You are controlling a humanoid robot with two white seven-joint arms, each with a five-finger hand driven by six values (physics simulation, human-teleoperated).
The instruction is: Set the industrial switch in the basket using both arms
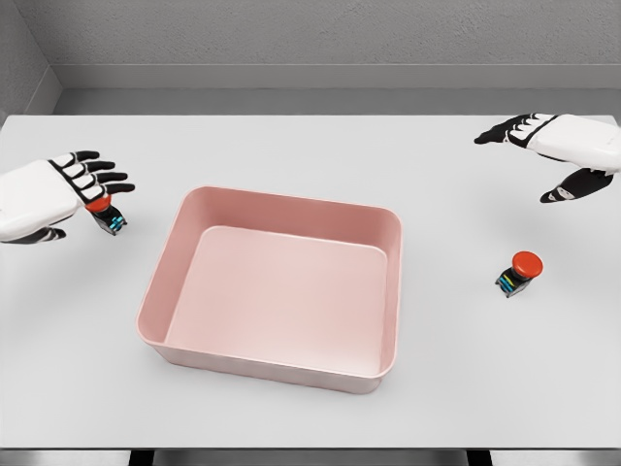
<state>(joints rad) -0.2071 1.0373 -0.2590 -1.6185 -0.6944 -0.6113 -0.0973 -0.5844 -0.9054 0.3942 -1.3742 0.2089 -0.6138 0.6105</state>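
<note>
Square pink plastic basket (374, 221) with rounded corners at the middle of the white table (291, 146). At left, white left hand (58, 194), black fingers spread, over a red-capped industrial switch (105, 214), contact unclear. At right, a second red-capped industrial switch (518, 273) lying tilted on the table, well below the right hand (558, 146), fingers apart, holding nothing.

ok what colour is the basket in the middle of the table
The basket is plain pale pink, with no pattern, seen in the head view.
</note>
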